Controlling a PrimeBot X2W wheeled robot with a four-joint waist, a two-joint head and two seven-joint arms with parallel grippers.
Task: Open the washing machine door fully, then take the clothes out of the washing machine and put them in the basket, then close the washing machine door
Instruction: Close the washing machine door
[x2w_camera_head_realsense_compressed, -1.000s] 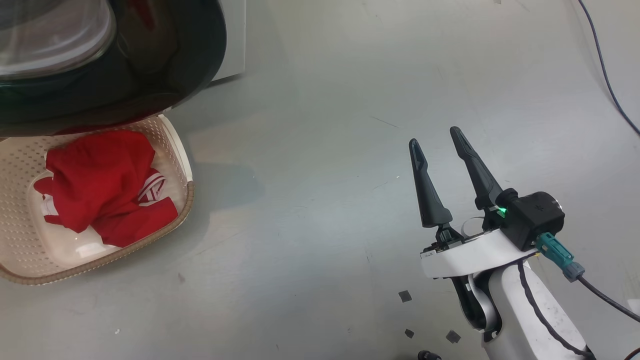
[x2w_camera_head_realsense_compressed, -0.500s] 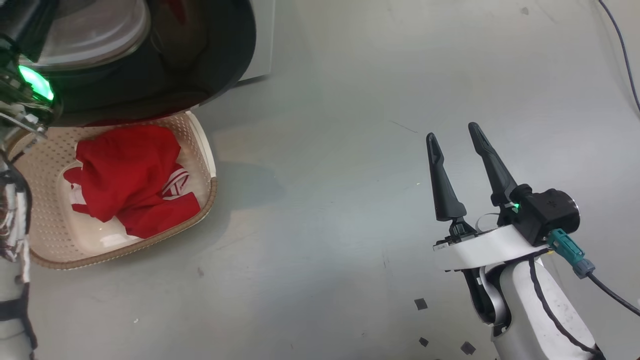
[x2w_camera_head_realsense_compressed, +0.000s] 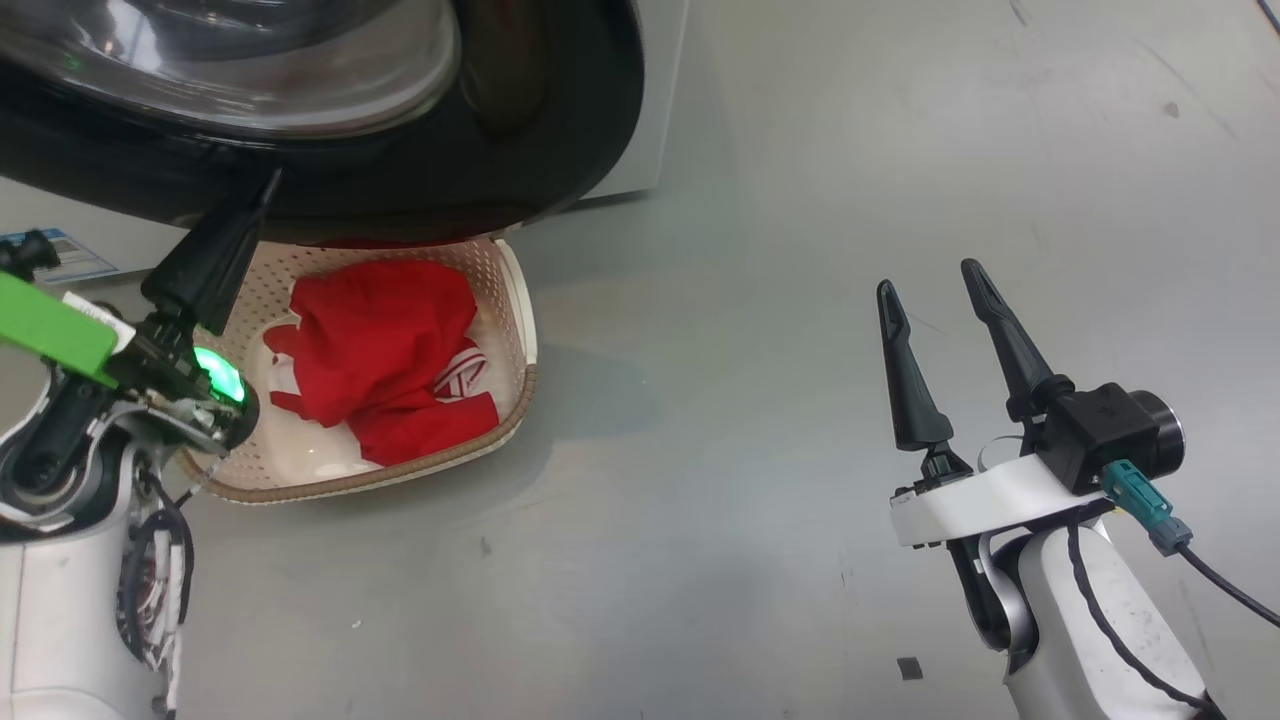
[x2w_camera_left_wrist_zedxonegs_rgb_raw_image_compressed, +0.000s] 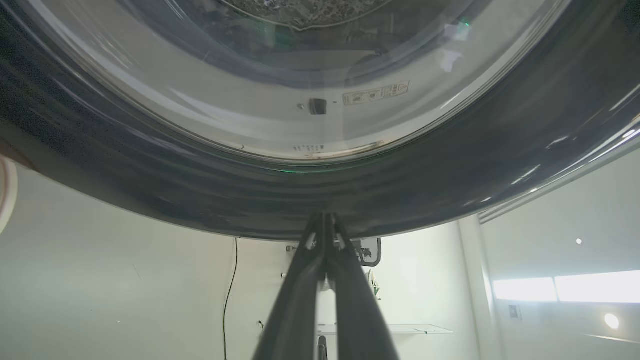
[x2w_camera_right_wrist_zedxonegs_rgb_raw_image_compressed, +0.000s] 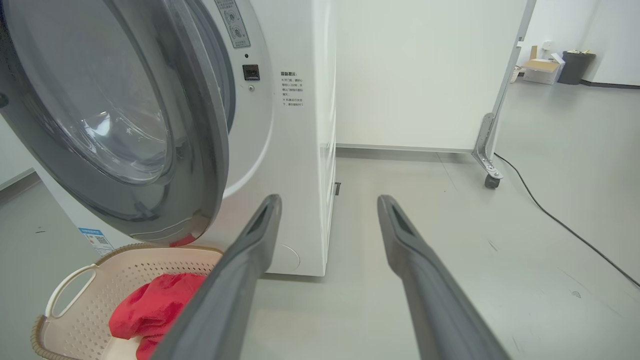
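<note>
The large round glossy black door (x2w_camera_head_realsense_compressed: 560, 120) of the big white front-loading washing machine (x2w_camera_right_wrist_zedxonegs_rgb_raw_image_compressed: 300, 165) stands swung out over the grey floor (x2w_camera_head_realsense_compressed: 750, 400). The small cream perforated plastic basket (x2w_camera_head_realsense_compressed: 522, 330) with the brown woven-look rim sits on that floor right below it. The door overhangs the basket's far end, probably so that anything pulled from the drum has only a short drop. Inside the basket lies the bright red fabric garment (x2w_camera_head_realsense_compressed: 385, 345) with white stripes, crumpled in one heap, with bare cream bottom showing along its near side; I see nothing else in there. At the left of the scene, the left tool (x2w_camera_head_realsense_compressed: 270, 182) has its two dark fingers pressed together into one narrow wedge, holding nothing. Its tips are up at the door's lower black edge (whether they touch it or stop just short I cannot tell), a pose that suits nudging the door rather than gripping it. The right tool (x2w_camera_head_realsense_compressed: 928, 280) hangs well to the right over bare floor, fingers spread wide and empty, seemingly parked clear of the door's swing. With the garment in the basket, shutting the door looks like what remains. The door hides the drum, so I cannot say whether it is empty.
</note>
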